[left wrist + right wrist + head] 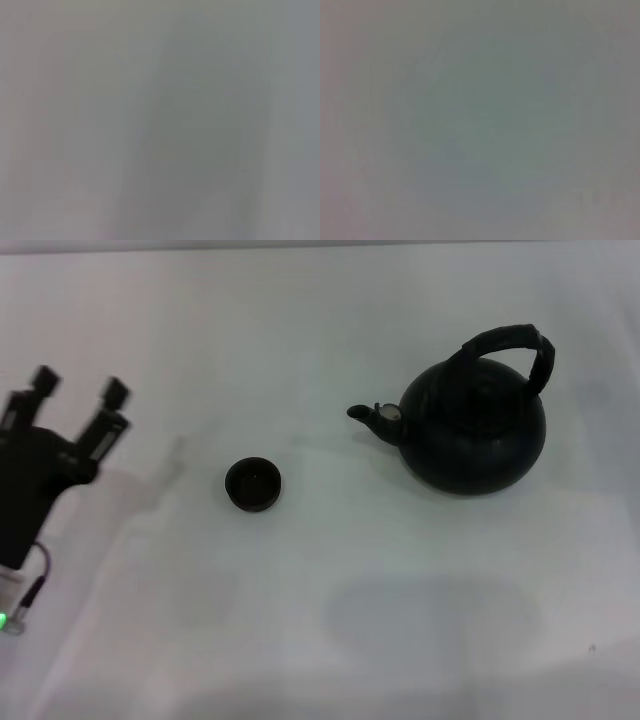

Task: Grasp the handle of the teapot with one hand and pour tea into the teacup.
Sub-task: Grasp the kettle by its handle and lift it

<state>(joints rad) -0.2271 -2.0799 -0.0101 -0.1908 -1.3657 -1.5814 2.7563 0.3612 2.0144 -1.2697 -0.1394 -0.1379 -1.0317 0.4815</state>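
The matte-black teapot (474, 434) stands upright at the right of the white table, its short spout (374, 416) with a dark tip pointing left. Its thick black wrapped handle (513, 346) arches over the top, free of any gripper. The small dark teacup (253, 484) sits upright left of the spout, apart from the pot. My left gripper (79, 385) is at the far left edge, fingers spread open and empty, well left of the cup. My right gripper is out of view. Both wrist views show only a grey blur.
The white table (330, 620) spreads around both objects. A soft shadow lies on it at the front centre-right. A cable with a green light (5, 619) hangs at the left arm.
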